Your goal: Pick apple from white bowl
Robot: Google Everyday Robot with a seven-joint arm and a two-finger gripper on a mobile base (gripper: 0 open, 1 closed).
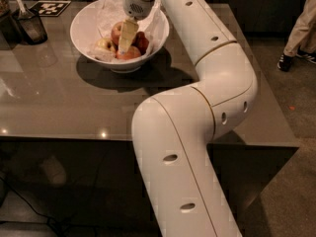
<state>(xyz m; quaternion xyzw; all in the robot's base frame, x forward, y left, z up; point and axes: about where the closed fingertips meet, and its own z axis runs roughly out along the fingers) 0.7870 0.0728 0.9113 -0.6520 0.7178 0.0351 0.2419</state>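
The white bowl [84, 33] stands at the back left of the grey table, lined with crinkled white paper. Several apples lie in it. The red-orange apple [131, 56] lies at the front of the pile. A smaller yellow-green apple [104, 45] is to its left, a dark red apple [142, 42] to its right, and a reddish apple [116, 32] behind. My gripper [126, 37] reaches down at a slant into the bowl from the white arm. The pale wedge held in its fingers ends right at the top of the red-orange apple, in the middle of the pile.
A small dark cup with a utensil [30, 26] stands left of the bowl. A black-and-white marker tag [49, 7] lies behind it. My white arm [212, 83] crosses the table's right half. A person's legs [300, 28] stand at the far right.
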